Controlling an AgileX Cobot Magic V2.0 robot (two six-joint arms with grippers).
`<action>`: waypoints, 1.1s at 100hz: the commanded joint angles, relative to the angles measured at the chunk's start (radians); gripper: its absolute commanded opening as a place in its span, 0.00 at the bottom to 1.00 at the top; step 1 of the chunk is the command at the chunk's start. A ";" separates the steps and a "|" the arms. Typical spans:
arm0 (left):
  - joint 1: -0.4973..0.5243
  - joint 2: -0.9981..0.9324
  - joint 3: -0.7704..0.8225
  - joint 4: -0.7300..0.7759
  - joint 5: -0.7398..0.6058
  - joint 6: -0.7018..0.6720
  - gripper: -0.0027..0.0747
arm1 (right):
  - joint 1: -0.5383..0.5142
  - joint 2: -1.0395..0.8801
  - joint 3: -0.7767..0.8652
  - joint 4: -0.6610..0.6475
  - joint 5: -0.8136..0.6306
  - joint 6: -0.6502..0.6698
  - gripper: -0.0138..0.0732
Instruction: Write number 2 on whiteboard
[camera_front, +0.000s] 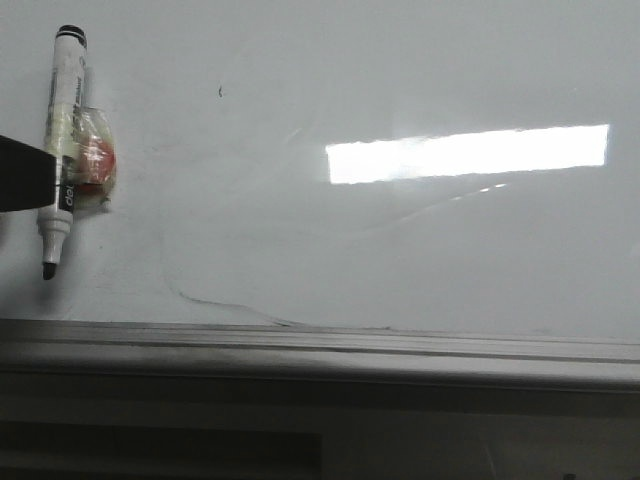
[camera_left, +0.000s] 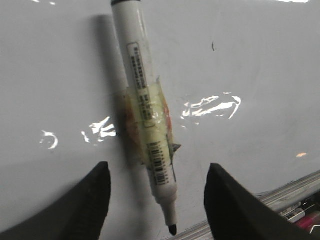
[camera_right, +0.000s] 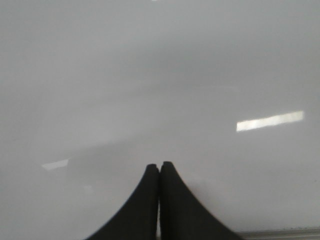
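Front view: a large glossy white-grey whiteboard (camera_front: 400, 250) fills the frame, with a grey metal rail (camera_front: 320, 345) along its lower edge and a bright rectangular glare patch right of centre. No drawn digit 2 shows on it; only faint grey smear curves near the lower middle and a tiny dark speck (camera_front: 220, 93) up high. At far left a white marker pen with a black cap end and bare black tip (camera_front: 62, 140) stands nearly upright against the board, tip down, a wad of yellowish tape with a red patch (camera_front: 92, 165) around its middle. A dark part of the left arm enters from the left edge, overlapping the pen. Left wrist view: the left gripper (camera_left: 157, 200) is spread wide, its two black fingers (camera_left: 87, 205) either side of the taped pen, not touching it. Right wrist view: the right gripper (camera_right: 160, 200) has its black fingers pressed together, holding nothing, over bare board.
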 joint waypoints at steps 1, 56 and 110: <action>-0.026 0.029 -0.050 -0.013 -0.057 -0.011 0.52 | -0.006 0.020 -0.025 -0.005 -0.080 -0.012 0.10; -0.040 0.199 -0.072 -0.028 -0.053 -0.004 0.01 | -0.006 0.020 -0.028 -0.005 -0.086 -0.019 0.10; -0.042 0.011 -0.072 0.342 -0.040 -0.004 0.01 | 0.430 0.033 -0.045 0.252 -0.168 -0.490 0.10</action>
